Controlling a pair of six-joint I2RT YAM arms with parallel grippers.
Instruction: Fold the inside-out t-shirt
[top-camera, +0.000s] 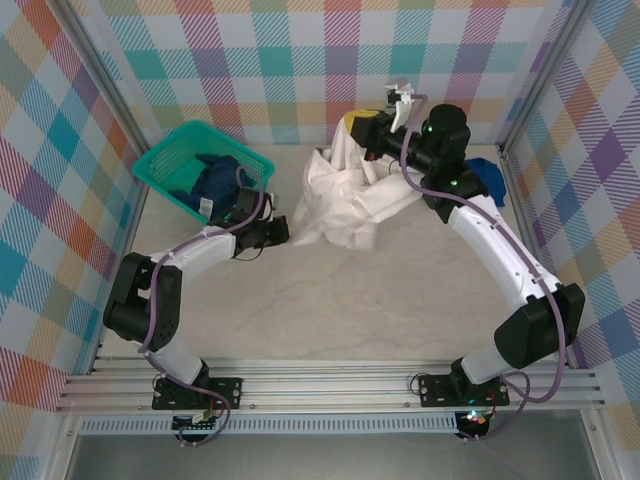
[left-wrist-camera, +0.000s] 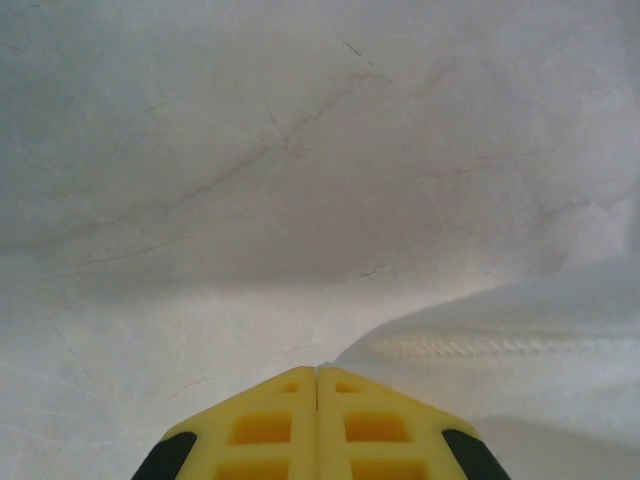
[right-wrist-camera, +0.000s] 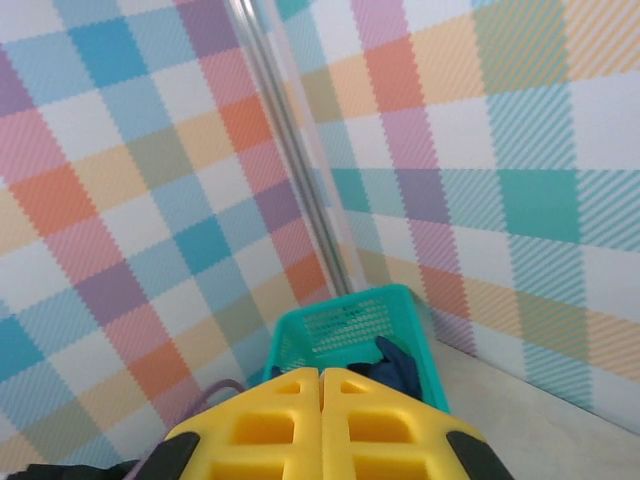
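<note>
The inside-out t-shirt (top-camera: 340, 205) hangs in loose folds over the far middle of the bench (top-camera: 350, 310), between the two arms. It is white or cream cotton, plain and matte, creased into soft ridges; its far edge rises in a peak toward the right claw (top-camera: 362, 128). That claw is raised, its yellow fingers pressed together, and from above it seems to pinch a fold of the cloth, though its own wrist view does not show the cloth at the tips. The left claw (left-wrist-camera: 318, 370) is low over the bench with its fingers pressed together and the tip of the shirt's edge pinched between them; a stitched hem (left-wrist-camera: 450, 348) of the shirt lies just right of its tips.

I judge the shirt light, limp and not at all fragile; it will sag and drag rather than hold a shape, and a single layer may slip from a shallow pinch. The hem or a shoulder seam looks the firmest place to grip, with both claws well apart along one edge. The bench is pale and marbled, smooth enough for cloth to slide. A teal mesh basket (top-camera: 165, 165) stands far left.
</note>
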